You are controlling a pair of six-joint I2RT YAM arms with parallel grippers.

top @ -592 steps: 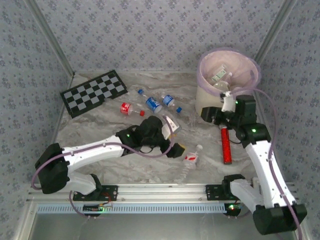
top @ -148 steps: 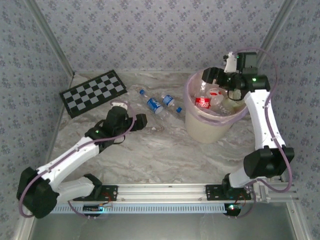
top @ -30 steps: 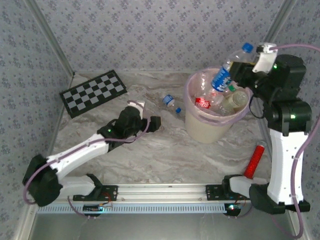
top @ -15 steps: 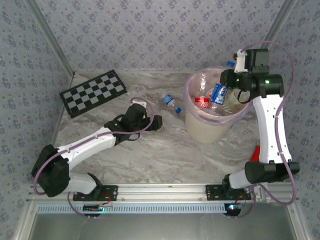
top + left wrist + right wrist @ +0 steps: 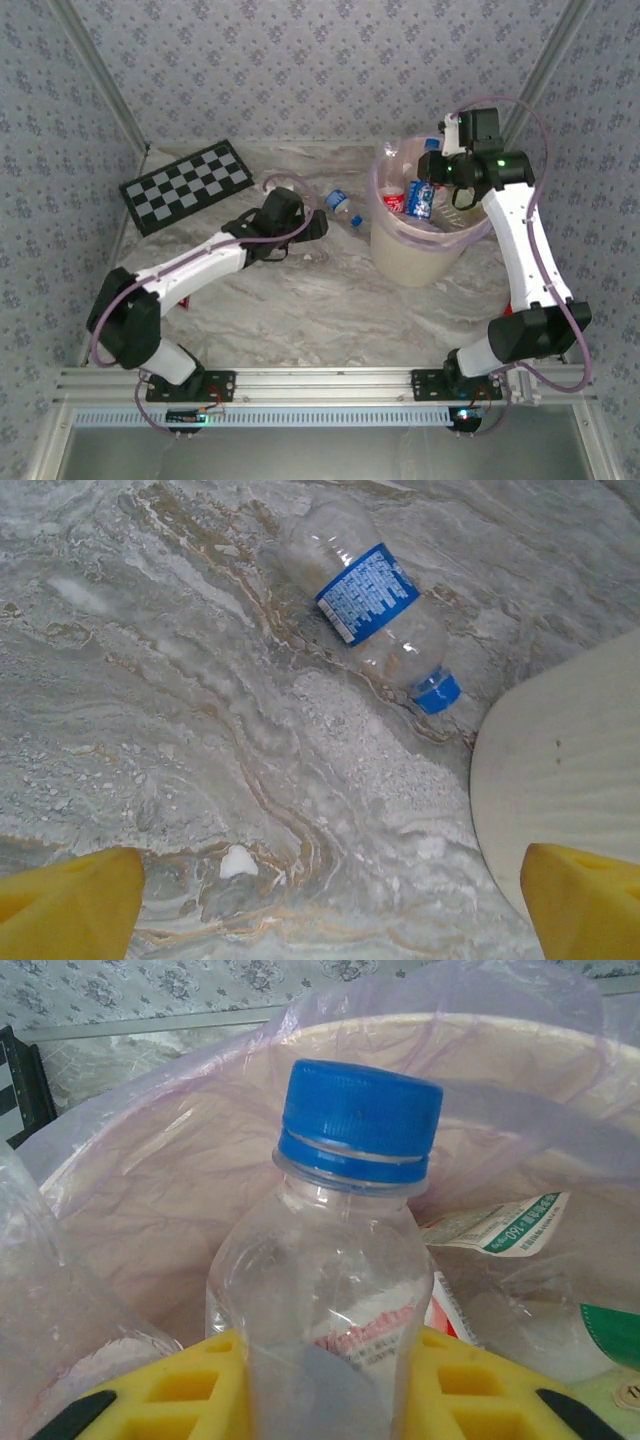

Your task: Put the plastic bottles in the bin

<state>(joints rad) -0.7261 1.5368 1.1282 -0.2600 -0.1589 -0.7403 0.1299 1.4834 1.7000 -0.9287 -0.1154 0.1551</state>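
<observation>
A clear bottle with a blue cap (image 5: 360, 1120) and blue label (image 5: 420, 198) is gripped by my right gripper (image 5: 320, 1400), shut on its body just inside the bin's mouth (image 5: 432, 190). The cream bin (image 5: 420, 255), lined with a pink bag (image 5: 180, 1090), holds several more bottles, one with a red label (image 5: 393, 201) and one with a green label (image 5: 510, 1225). On the table left of the bin lies another blue-labelled bottle (image 5: 370, 595) (image 5: 340, 203). My left gripper (image 5: 330, 920) (image 5: 315, 225) is open just short of it, with nothing between its yellow fingertips (image 5: 70, 905).
A black-and-grey checkerboard (image 5: 187, 185) lies at the back left of the marble table (image 5: 300, 300). The bin's outer wall (image 5: 570, 770) curves close to my left gripper's right finger. Patterned walls enclose the table on three sides.
My right arm has swung the blue-capped bottle from above the bin's rim down into its mouth. My left arm has stretched to the right, toward the bottle lying beside the bin.
</observation>
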